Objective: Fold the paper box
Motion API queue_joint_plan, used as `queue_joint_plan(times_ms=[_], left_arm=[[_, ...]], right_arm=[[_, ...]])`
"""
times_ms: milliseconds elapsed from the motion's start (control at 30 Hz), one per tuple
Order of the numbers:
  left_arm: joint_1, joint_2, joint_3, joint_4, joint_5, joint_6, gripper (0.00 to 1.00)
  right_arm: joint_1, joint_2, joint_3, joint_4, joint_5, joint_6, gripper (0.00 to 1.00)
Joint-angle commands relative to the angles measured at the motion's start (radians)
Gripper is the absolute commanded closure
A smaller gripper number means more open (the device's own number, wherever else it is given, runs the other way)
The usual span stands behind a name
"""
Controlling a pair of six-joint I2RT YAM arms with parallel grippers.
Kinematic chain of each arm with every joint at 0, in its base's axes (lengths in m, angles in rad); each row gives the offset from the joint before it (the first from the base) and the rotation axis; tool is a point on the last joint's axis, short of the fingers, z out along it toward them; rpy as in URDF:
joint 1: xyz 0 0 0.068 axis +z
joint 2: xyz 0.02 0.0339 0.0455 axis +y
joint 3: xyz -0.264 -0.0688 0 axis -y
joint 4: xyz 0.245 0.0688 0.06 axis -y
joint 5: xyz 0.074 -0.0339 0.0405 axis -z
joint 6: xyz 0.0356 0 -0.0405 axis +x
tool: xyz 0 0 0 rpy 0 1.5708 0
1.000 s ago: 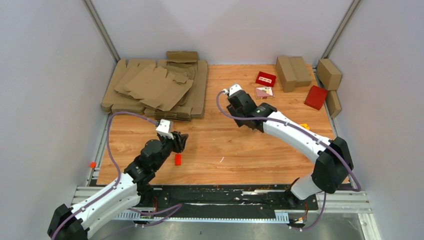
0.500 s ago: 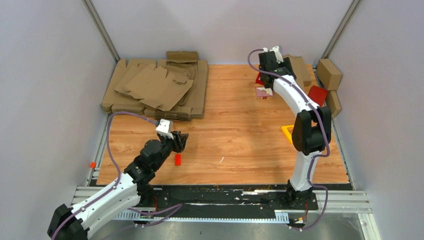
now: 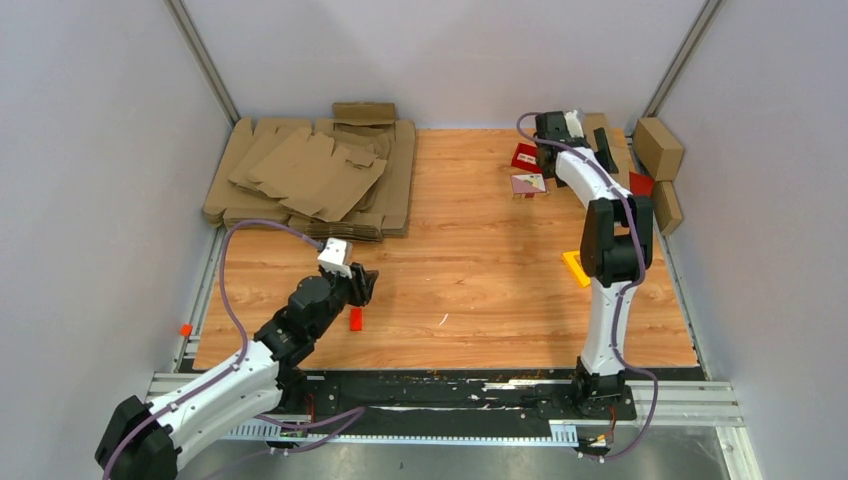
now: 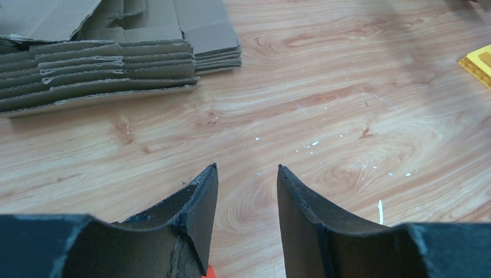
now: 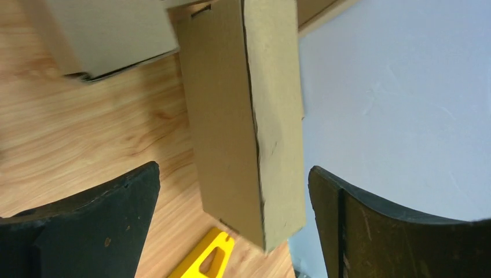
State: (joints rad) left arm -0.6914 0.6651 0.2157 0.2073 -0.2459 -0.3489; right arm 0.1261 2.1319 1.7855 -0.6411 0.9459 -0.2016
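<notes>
Where the right wrist camera looks down, the paper box (image 5: 243, 116) shows as a plain brown oblong carton, already folded shut, with a seam running along its length and a slightly ragged edge. It lies on the wood beside the pale wall, with another brown carton (image 5: 104, 35) just beyond it and a yellow frame (image 5: 205, 258) near its nearer end. The right gripper (image 5: 233, 169) hovers over it with fingers spread wide, one on each side, neither touching the cardboard. In the overhead view the right arm (image 3: 610, 240) rises steeply from its base and reaches into the far right corner, among folded cartons (image 3: 657, 147) and small red boxes (image 3: 531, 157). The left arm (image 3: 230, 385) is bent low at the near left. The left gripper (image 4: 247, 167) is angled toward the table, its fingers parted with nothing between them, and a small red block (image 3: 355, 318) lies just beside it. A stack of flat cardboard cut-outs (image 3: 310, 180) fills the far left corner of the wooden table top (image 3: 470, 270), which is enclosed by pale walls (image 3: 100, 150).
</notes>
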Motion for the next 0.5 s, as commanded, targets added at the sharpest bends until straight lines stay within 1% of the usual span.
queue_joint_plan(times_ms=[0,133,233,367,467], left_arm=[[0.001,0.018,0.006,0.054,-0.011,0.016,0.5],[0.001,0.027,0.018,0.037,0.002,0.009,0.5],[0.001,0.013,0.015,0.031,0.016,0.003,0.5],[0.001,-0.016,0.007,0.022,0.034,-0.002,0.5],[0.0,-0.035,-0.001,0.022,0.037,-0.007,0.5]], right_arm=[[0.059,-0.046,0.077,-0.093,-0.082,0.07,0.0],[0.116,-0.206,-0.071,-0.036,-0.243,0.079,0.0],[0.113,-0.304,-0.199,0.004,-0.363,0.135,0.0],[0.113,-0.432,-0.37,0.074,-0.548,0.221,0.03],[0.113,-0.533,-0.495,0.171,-0.659,0.269,0.05]])
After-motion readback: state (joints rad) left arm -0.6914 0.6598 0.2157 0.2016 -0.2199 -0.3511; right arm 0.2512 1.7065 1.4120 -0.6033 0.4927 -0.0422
